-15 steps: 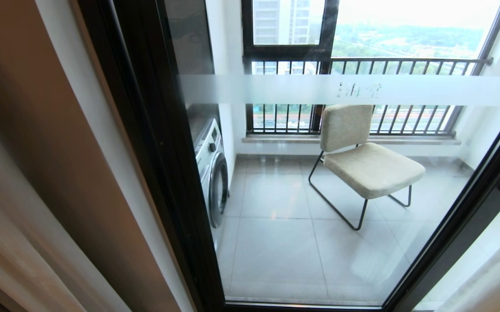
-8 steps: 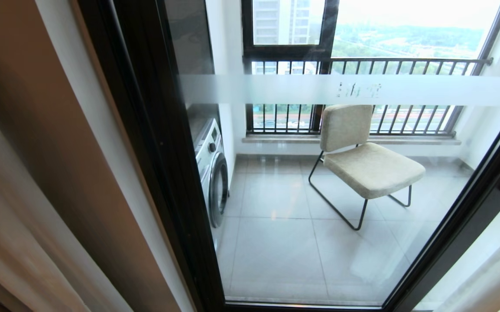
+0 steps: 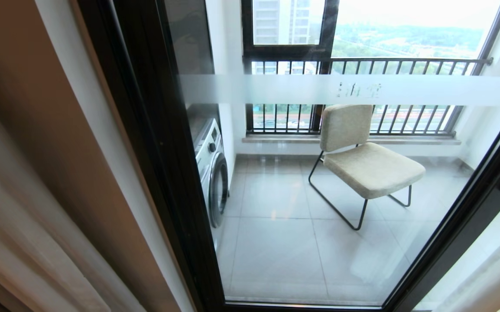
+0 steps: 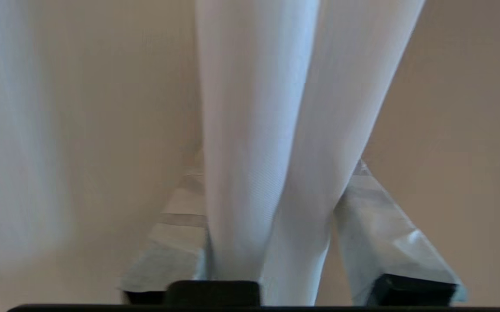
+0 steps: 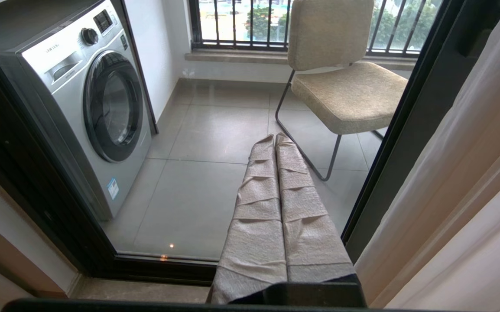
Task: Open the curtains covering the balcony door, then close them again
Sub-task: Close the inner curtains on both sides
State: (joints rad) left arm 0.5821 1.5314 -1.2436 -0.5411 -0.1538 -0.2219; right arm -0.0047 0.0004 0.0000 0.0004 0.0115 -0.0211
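Balcony door fully uncovered right now, glass showing the washing machine at 9 o'clock and the beige chair near centre. Curtains bunched off to both sides: cream drape at 8 o'clock in the head view, more fabric at 4 o'clock. Compared with a second ago, that left-side drape sits a bit further into the frame, edge crept up and inward. Left tool half closed around a fold of white sheer, fingers either side, pinching it. Looks like the start of the closing half, grip just taken. Right tool parked, fingers pressed together, holding nothing, pointing at the balcony floor.
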